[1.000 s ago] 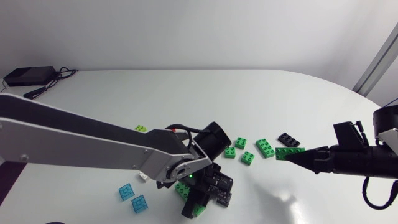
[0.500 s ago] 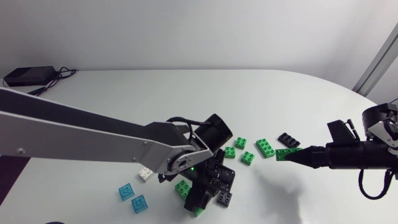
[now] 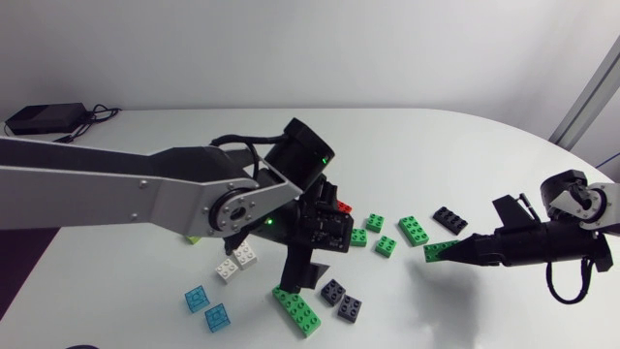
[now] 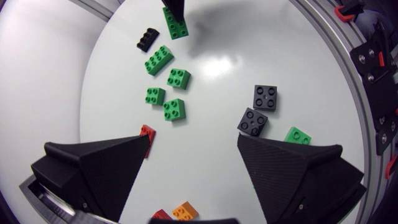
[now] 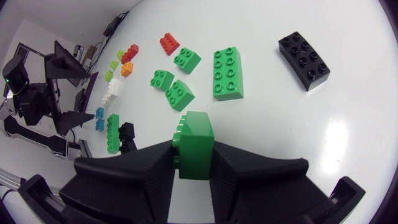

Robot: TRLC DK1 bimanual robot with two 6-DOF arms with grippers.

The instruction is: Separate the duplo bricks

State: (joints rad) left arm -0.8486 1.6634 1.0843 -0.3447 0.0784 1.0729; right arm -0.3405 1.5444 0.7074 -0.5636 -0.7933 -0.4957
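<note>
Bricks of several colours lie loose on the white counter (image 3: 436, 145). My right pincer (image 5: 196, 152) is pinching a green brick (image 5: 194, 140) from both sides, a finger pressed against each flank. From above I see that arm come in from the right, with the brick sticking out at the pincer's tip. It is near a black brick (image 3: 449, 219) and an eight-stud green brick (image 3: 414, 230) and touches neither. I cannot tell whether the held brick rests on the counter or hangs just over it.

My left pincer (image 4: 193, 143) is spread wide with nothing between its fingers and hangs over the middle of the counter. Ahead of it sit three small green bricks (image 4: 174, 109), close together. Two dark grey bricks (image 4: 253, 121) lie just beside one finger, almost touching each other. A long green brick (image 4: 298, 135) peeks out from behind that same finger. A red brick (image 4: 147, 132) shows at the edge of the other finger, and an orange brick (image 4: 185, 211) lies under the pincer.

In the head view, two white bricks (image 3: 237, 260) lie side by side near the left arm. Two blue bricks (image 3: 197, 298) sit apart from the rest, nearer the counter's front edge.
</note>
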